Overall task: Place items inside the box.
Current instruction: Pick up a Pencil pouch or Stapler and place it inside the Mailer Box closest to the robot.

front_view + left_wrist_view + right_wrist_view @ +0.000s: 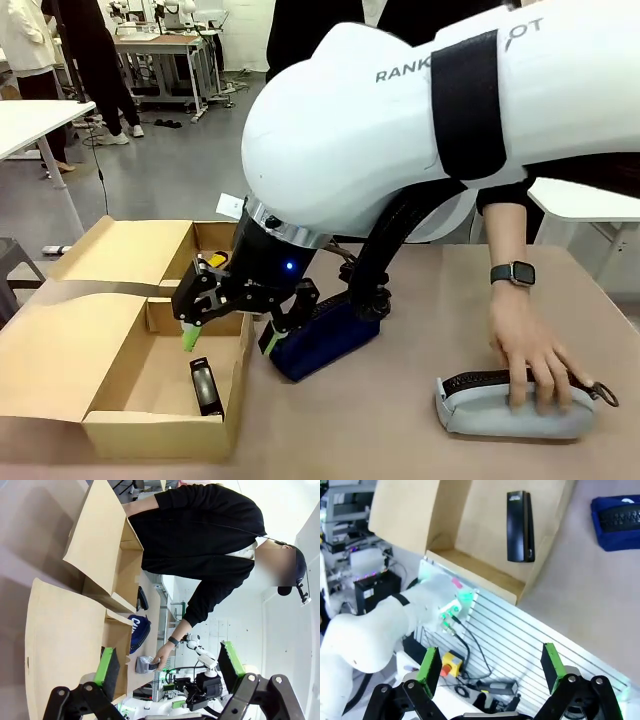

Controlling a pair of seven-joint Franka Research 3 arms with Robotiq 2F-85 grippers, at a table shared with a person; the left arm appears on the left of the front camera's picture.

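The box (150, 435) lies open at the left front of the table, its wide flap spread to the left. A small black stapler-like object (205, 385) rests on its floor. My right gripper (229, 342) hangs open and empty over the box's right wall. Just to its right, a navy blue pouch (325, 345) lies on the table. A person's hand presses on a grey pouch (510, 408) at the right front. From the right wrist, my right gripper (490, 655) is open before the box (470, 565), black object (520, 527) and navy pouch (617, 522). My left gripper (167, 652) is open and empty.
A second, similar cardboard box (130, 250) stands open behind the first. In the left wrist view a dark slim object (142, 599) lies on the table beside this rear box (100, 545). The person (200, 535) leans over the far side. Bare tabletop lies between the two pouches.
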